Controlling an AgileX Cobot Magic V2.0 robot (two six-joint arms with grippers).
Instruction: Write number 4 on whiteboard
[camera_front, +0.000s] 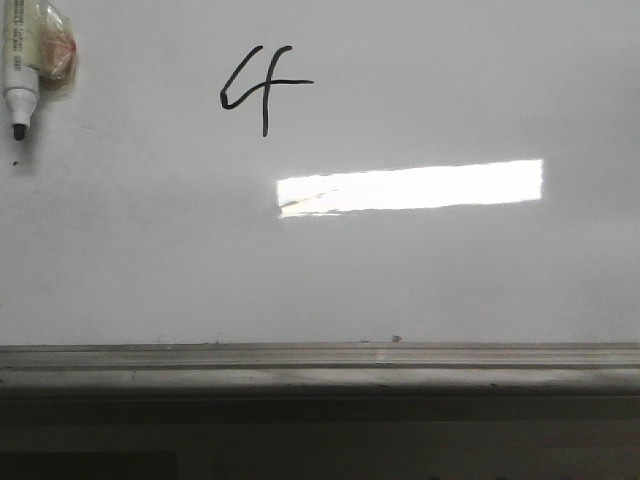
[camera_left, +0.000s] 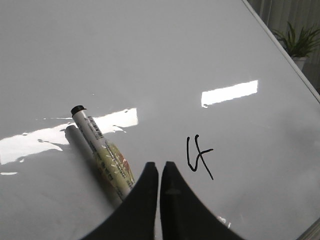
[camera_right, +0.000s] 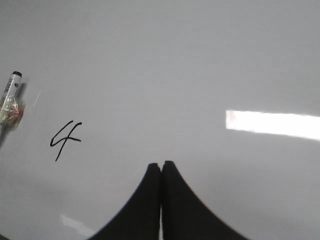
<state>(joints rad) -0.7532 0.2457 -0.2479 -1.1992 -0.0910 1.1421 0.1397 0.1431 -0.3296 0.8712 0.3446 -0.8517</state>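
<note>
The number 4 is drawn in black on the whiteboard, upper middle of the front view. It also shows in the left wrist view and the right wrist view. A white marker with a yellowish wrap sits at the far upper left, black tip down. In the left wrist view the marker runs along the outer side of my left gripper. That gripper's jaws are shut with nothing between them. My right gripper is shut and empty, right of the 4. Neither gripper shows in the front view.
A grey metal ledge runs along the board's near edge. A bright rectangular light reflection lies below the 4. A potted plant stands beyond the board's far edge. The marker also shows in the right wrist view.
</note>
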